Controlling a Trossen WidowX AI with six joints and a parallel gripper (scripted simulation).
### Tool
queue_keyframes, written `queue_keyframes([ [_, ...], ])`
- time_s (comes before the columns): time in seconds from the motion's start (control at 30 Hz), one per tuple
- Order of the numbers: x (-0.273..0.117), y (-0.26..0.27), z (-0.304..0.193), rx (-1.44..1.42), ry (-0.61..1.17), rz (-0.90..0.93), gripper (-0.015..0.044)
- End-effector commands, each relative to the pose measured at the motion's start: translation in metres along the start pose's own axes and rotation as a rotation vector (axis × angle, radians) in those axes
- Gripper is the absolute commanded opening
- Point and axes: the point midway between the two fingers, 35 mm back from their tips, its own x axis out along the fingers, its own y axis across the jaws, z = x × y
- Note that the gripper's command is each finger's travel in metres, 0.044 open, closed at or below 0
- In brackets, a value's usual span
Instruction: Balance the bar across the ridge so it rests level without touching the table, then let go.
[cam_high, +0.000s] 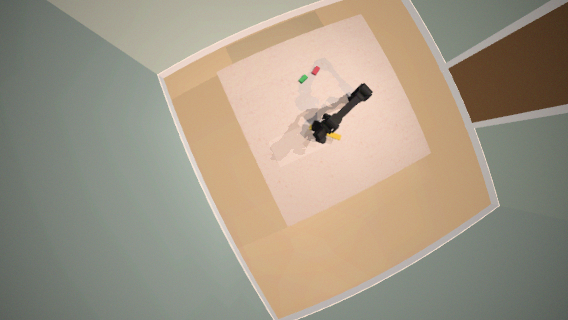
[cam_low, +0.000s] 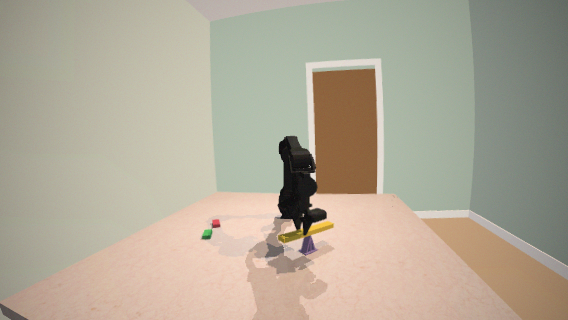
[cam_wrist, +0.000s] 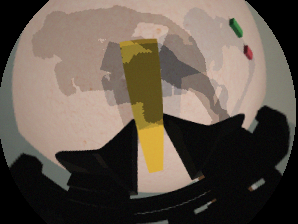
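The yellow bar (cam_high: 335, 136) (cam_low: 320, 229) (cam_wrist: 144, 85) is above the table, and its two ends stand clear of it. The purple ridge (cam_low: 308, 246) stands on the table (cam_low: 380, 280) directly under the bar in the exterior view; whether the two touch I cannot tell. My gripper (cam_low: 303, 232) (cam_wrist: 148, 119) is shut on the bar, one finger on each side of it, near its middle. In the top view the arm hides the middle of the bar and the ridge. The ridge cannot be made out in the wrist view.
A green block (cam_high: 303, 79) (cam_low: 207, 234) (cam_wrist: 236, 28) and a red block (cam_high: 315, 70) (cam_low: 216, 223) (cam_wrist: 248, 52) lie close together on the table, to the left of the arm in the exterior view. The arm's shadow falls over the table around the ridge.
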Motion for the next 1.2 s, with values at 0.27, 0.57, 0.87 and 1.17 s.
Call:
queue_keyframes([
  [0.27,0.0025,-0.0005,-0.0006,0.005,0.003,-0.002,0.0000],
  [0.57,0.0032,-0.0005,-0.0006,0.005,0.003,-0.002,0.0000],
  [0.87,0.0041,-0.0006,-0.0006,0.005,0.003,-0.002,0.0000],
  [1.17,0.0047,-0.0007,-0.0005,0.005,0.003,-0.002,0.0000],
])
